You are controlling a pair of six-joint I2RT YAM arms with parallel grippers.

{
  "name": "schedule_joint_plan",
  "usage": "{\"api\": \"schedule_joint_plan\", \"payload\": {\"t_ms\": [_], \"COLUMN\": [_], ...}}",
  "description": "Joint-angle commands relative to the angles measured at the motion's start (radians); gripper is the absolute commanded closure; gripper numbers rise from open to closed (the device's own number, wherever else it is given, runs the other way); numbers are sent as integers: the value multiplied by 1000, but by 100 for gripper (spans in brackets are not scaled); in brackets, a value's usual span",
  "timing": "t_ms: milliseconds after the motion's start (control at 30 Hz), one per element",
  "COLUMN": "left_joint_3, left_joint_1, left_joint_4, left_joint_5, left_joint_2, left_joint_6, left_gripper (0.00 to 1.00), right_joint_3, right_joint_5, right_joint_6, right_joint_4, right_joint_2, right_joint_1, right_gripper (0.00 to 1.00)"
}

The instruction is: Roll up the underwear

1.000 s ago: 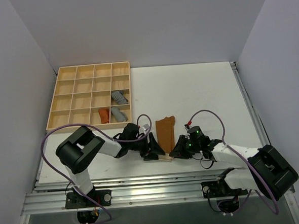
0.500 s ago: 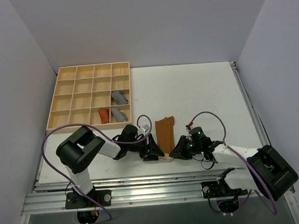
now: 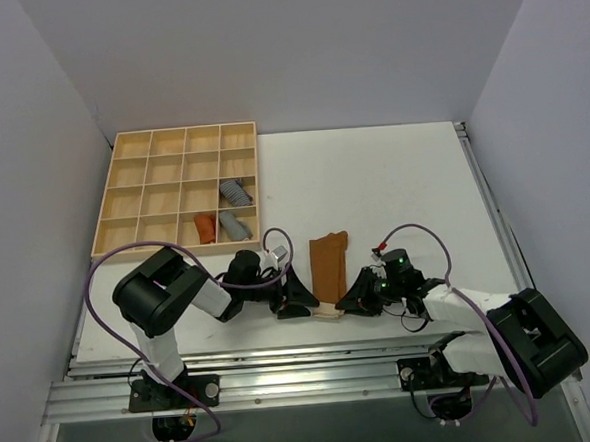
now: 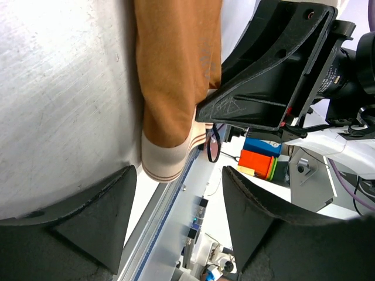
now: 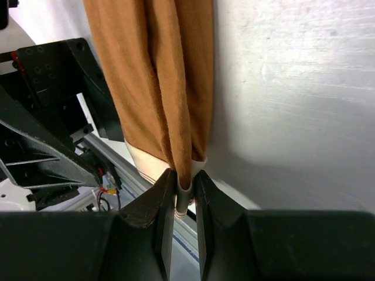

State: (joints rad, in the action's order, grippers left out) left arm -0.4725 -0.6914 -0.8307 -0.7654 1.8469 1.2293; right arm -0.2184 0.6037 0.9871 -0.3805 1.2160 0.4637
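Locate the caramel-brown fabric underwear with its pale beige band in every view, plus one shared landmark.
Top external: underwear lower centre, just ahead of the arms.
Left wrist: top centre, running down to mid-frame.
Right wrist: upper centre, band end pinched by the right gripper.
Shared landmark: the pale beige band.

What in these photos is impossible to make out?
Right wrist view: the underwear runs off the top edge; its pinched edge disappears between the fingers of the right hand.
Left wrist view: the right hand blocks the underwear's right side.
Top view: the left hand and right hand hide the ends of the pale band; the rolled cloths in the tray are too small to identify.
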Motion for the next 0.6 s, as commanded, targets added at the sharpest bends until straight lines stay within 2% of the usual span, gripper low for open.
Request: {"api": "schedule_joint_plan", "payload": {"t_ms": [0, 167, 567], "left_joint_3": [40, 34, 40], "left_joint_1": [10, 10, 10], "left_joint_4": [123, 107, -18], "left_joint_5": [87, 71, 81], "left_joint_2": [63, 94, 124], "left_joint_6": [-11, -13, 102], "left_gripper": [29, 26, 25], "right_joint_3": [-18, -18, -55], "right_joint_5": [71, 123, 151], "right_joint_6": [30, 105, 125], "right_joint_4": [-38, -125, -149], "right_joint_2": [8, 7, 39], "right_joint_1": [-14, -43, -57], "right_gripper": [100, 100, 100]}}
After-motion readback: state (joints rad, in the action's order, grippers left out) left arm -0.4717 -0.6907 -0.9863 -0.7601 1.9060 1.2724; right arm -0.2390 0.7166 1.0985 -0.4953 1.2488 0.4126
